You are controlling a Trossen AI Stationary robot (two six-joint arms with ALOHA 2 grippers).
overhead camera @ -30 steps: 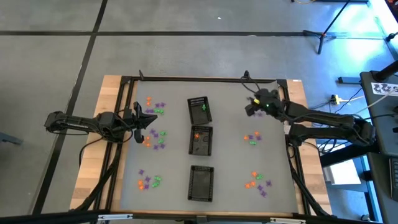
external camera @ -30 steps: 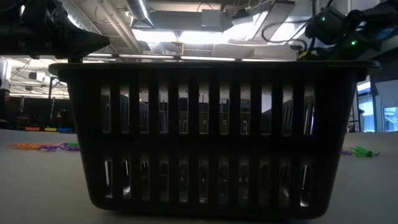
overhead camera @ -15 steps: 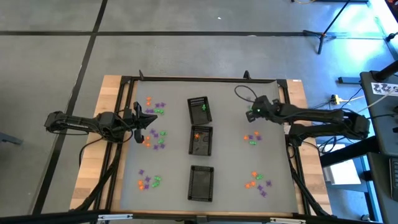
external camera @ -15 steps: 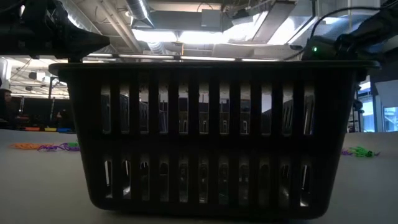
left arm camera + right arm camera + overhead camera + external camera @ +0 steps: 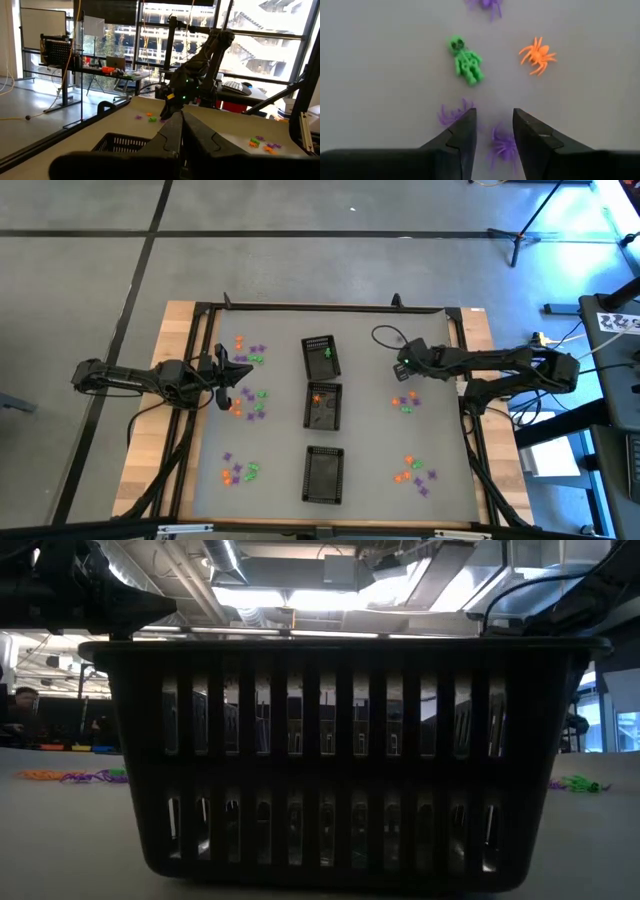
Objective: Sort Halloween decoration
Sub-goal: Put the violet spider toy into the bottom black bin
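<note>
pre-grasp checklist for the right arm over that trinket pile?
1. Right gripper open: ok.
2. Purple spider between the fingers: ok, though a second purple spider lies close beside.
3. Gripper at table height: cannot tell.
4. Green skeleton and orange spider outside the gap: ok.
5. Left gripper away at the left piles: ok.
6. Bottom tray free for purple: ok, looks empty.

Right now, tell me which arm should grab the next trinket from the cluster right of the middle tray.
Right. The right gripper is open right at the cluster next to that one, a purple spider between its fingers. The left gripper, shut, waits over the far side's piles.
</note>
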